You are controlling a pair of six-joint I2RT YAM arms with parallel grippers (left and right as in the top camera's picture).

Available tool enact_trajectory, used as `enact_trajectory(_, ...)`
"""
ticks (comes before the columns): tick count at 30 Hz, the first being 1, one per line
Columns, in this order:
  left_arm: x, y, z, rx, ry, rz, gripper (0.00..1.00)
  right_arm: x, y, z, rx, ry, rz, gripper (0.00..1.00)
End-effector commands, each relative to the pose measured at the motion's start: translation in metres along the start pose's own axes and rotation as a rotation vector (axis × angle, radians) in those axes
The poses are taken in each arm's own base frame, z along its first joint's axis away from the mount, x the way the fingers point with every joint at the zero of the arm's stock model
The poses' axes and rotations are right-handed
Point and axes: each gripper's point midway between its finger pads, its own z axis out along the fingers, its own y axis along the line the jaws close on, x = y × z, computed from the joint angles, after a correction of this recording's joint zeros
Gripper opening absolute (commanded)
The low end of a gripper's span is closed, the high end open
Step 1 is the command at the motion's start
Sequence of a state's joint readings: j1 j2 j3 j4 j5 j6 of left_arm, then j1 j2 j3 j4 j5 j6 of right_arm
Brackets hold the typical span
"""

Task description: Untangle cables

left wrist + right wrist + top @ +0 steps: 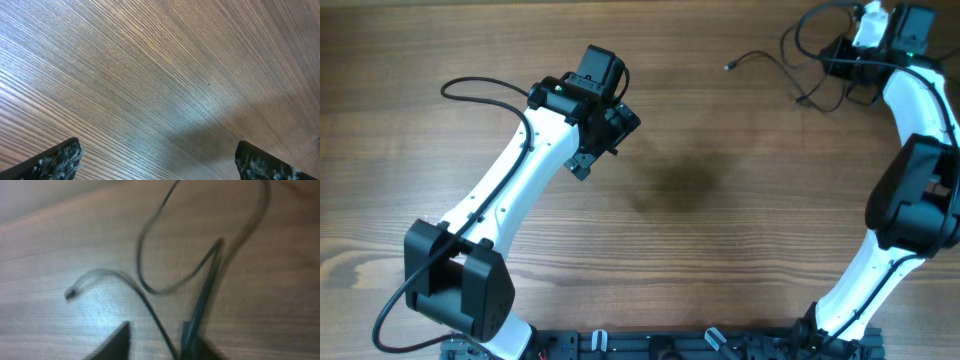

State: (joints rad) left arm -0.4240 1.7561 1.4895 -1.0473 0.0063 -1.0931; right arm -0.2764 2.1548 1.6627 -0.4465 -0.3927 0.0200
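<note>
The cables (807,92) lie as thin black cords in a loose tangle at the table's far right corner. One strand trails left to a small plug end (728,67). My right gripper (835,62) is up above that tangle. In the blurred right wrist view my right gripper (160,345) has its jaws parted, a thin cord (150,311) runs between them unpinched, and a loop (150,287) and a plug end (70,294) lie beyond. My left gripper (607,143) hovers open over bare wood left of centre, far from the cords. In its own view my left gripper (160,160) holds nothing.
The wooden table (700,230) spans the view. The thicker black cable (480,88) of the left arm arcs over the left side. The arm bases and a rail (670,345) line the near edge. The right arm (910,180) stands along the right edge.
</note>
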Motion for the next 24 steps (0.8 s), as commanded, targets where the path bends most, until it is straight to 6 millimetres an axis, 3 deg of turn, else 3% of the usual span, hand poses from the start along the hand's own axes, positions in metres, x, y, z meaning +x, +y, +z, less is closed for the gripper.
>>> enact_trajectory(1, 0.001, 0.001, 0.003, -0.007, 0.007, 0.017, 1.00, 0.017, 0.001, 0.012, -0.025, 0.055, 0.029, 1.00)
enact_trajectory(5, 0.001, 0.001, 0.003, -0.007, 0.007, 0.017, 1.00, 0.014, 0.005, 0.002, -0.025, 0.054, 0.029, 1.00)
enact_trajectory(9, 0.001, 0.001, 0.003, -0.007, 0.007, 0.017, 1.00, 0.003, 0.018, -0.027, -0.029, 0.038, 0.023, 1.00)
enact_trajectory(15, 0.001, 0.001, 0.003, -0.007, 0.007, 0.017, 1.00, -0.017, 0.050, -0.103, -0.031, -0.022, 0.003, 1.00)
enact_trajectory(20, 0.001, 0.001, 0.003, -0.007, 0.007, 0.017, 1.00, -0.024, 0.078, -0.175, -0.020, -0.085, -0.033, 1.00)
enact_trajectory(22, 0.001, 0.001, 0.003, -0.007, 0.007, 0.017, 1.00, -0.024, 0.078, -0.200, 0.037, -0.112, -0.036, 1.00)
enact_trajectory(24, 0.001, 0.001, 0.003, -0.007, 0.008, 0.017, 1.00, -0.023, 0.058, -0.222, 0.193, -0.137, 0.006, 1.00)
